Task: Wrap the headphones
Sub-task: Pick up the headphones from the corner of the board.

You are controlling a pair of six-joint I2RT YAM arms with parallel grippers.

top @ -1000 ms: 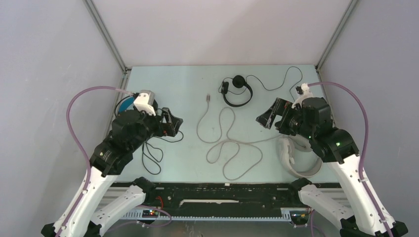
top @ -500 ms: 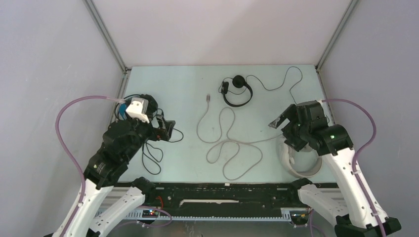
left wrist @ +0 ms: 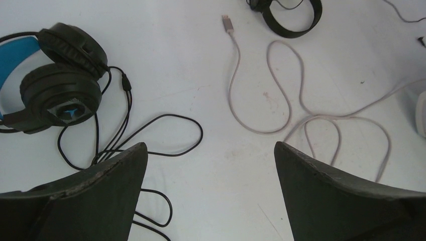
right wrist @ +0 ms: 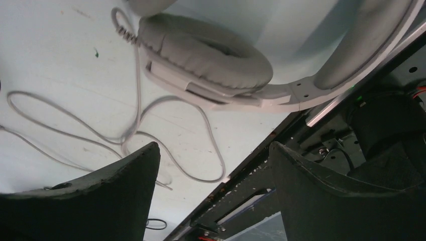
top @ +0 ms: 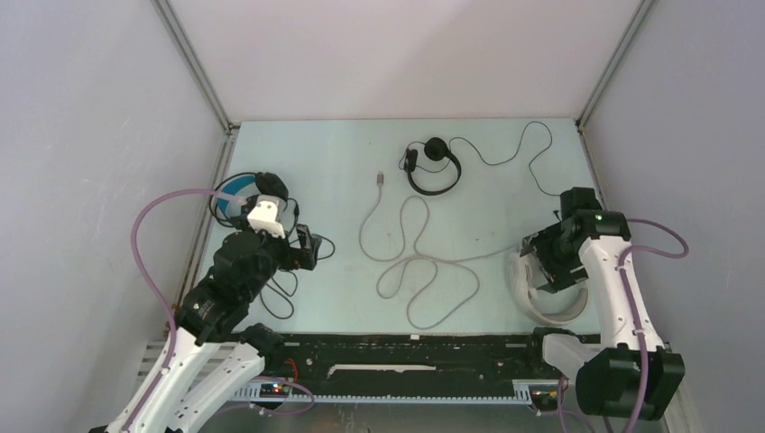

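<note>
Right gripper (right wrist: 215, 150) gapes empty, the large white padded over-ear headset (right wrist: 206, 60) at its twelve o'clock. Left gripper (left wrist: 210, 148), wide open and empty, has the bulky black blue-lined headset (left wrist: 60, 85) at ten o'clock.

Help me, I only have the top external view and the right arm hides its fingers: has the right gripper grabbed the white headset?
Observer: No. In the right wrist view the right gripper is open, with the white headset ahead of its fingertips, untouched.
Operator: Where does its cable leave the earcup?
Observer: The grey cable exits at the cup's left side in that view, then loops away.
Operator: And the left gripper?
Observer: In the left wrist view the left gripper is open and empty; the black headset with blue lining lies off to the left, outside the fingers.
</note>
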